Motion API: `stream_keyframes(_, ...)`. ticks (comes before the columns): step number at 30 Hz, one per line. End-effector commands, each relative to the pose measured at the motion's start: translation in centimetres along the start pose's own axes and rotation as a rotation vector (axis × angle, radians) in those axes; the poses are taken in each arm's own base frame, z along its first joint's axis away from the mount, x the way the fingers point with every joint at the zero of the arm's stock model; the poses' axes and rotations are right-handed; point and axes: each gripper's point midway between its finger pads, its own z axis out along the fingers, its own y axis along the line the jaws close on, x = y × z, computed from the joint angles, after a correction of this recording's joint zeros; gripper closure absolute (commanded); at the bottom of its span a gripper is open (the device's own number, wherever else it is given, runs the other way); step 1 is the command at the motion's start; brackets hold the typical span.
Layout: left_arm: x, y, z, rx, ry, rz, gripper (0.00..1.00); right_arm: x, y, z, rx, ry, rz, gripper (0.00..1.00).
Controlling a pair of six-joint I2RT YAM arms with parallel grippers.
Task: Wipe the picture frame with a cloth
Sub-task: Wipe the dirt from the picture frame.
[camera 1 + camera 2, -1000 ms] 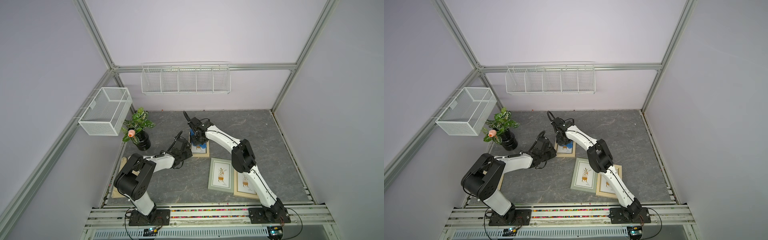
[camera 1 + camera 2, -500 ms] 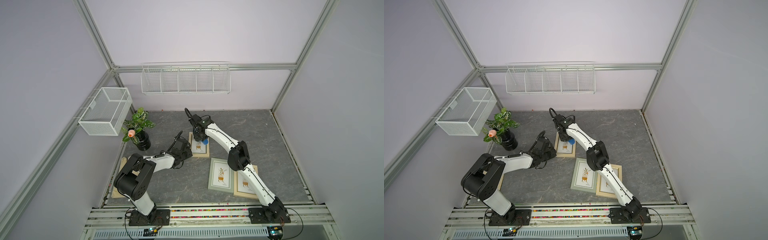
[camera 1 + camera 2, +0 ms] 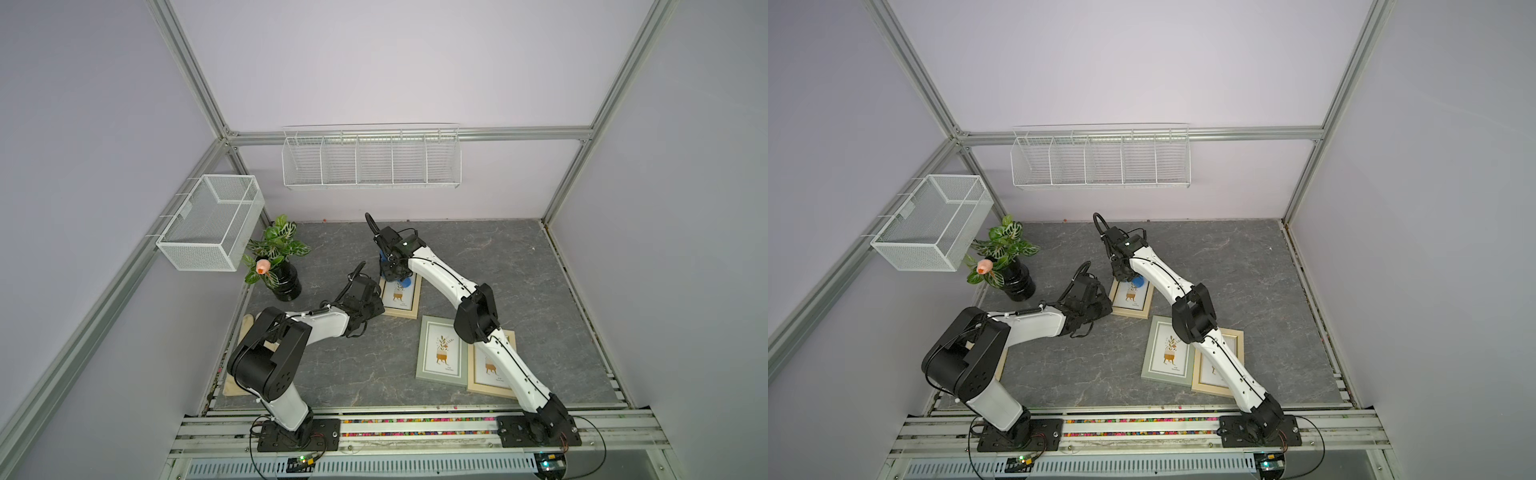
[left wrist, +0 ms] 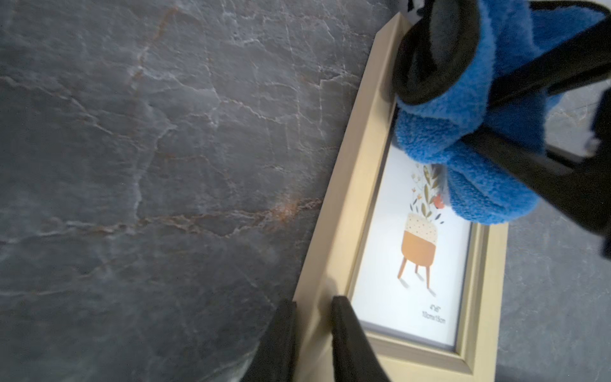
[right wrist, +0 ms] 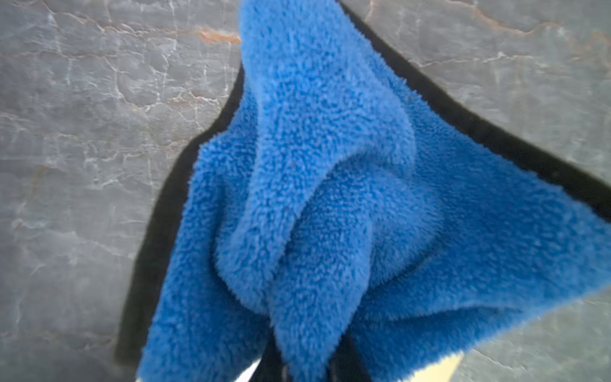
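A light-wood picture frame [image 3: 400, 300] [image 3: 1131, 299] with a potted-plant print lies flat on the grey table. My left gripper [image 4: 313, 306] [image 3: 374, 309] is shut on the rail at its near left corner, one finger on each side. The blue plush cloth [image 5: 330, 198] [image 4: 476, 132] is bunched in my shut right gripper [image 5: 307, 363] [image 3: 395, 272]. The cloth rests on the far end of the frame's glass, and a small blue patch shows in both top views [image 3: 405, 283] [image 3: 1139, 283]. In the right wrist view the cloth hides most of the frame.
A grey-green frame [image 3: 441, 351] and another wood frame [image 3: 492, 372], partly under my right arm, lie near the front. A potted plant [image 3: 282, 278] stands at the left. A beige fabric [image 3: 248, 326] lies under my left arm. Wire baskets [image 3: 372, 160] hang on the walls.
My right gripper has slid the cloth a little toward the frame's far end, and its elbow has swung leftwards. The left arm keeps its hold and has not moved.
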Motion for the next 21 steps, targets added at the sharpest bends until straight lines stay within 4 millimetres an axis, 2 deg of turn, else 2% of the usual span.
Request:
stream_keyframes(1,7.7,7.7,0.0,-0.271,0.260,0.028,0.77,1.7,-2.5,0.7,0.069,0.078,0.001,0.93)
stream_keyframes(5,7.6,7.6,0.0,-0.267,0.258,0.033,0.77,1.8,-4.1,-0.4,0.117,0.066,-0.010,0.93)
stream_keyframes(9,6.5,6.2,-0.5,-0.232,0.253,0.071,0.76,2.2,-2.7,-0.6,0.019,0.036,0.001,0.93)
stream_keyframes(15,3.8,2.0,-1.4,-0.097,0.213,0.152,0.68,3.4,-0.9,1.3,-0.053,0.091,0.017,0.93)
stream_keyframes(18,3.3,0.8,-1.2,-0.048,0.209,0.177,0.62,3.4,-0.3,1.5,-0.076,0.078,0.020,0.93)
stream_keyframes(21,3.4,0.4,-0.6,-0.037,0.218,0.185,0.58,3.6,-0.2,1.4,-0.081,0.076,0.022,0.93)
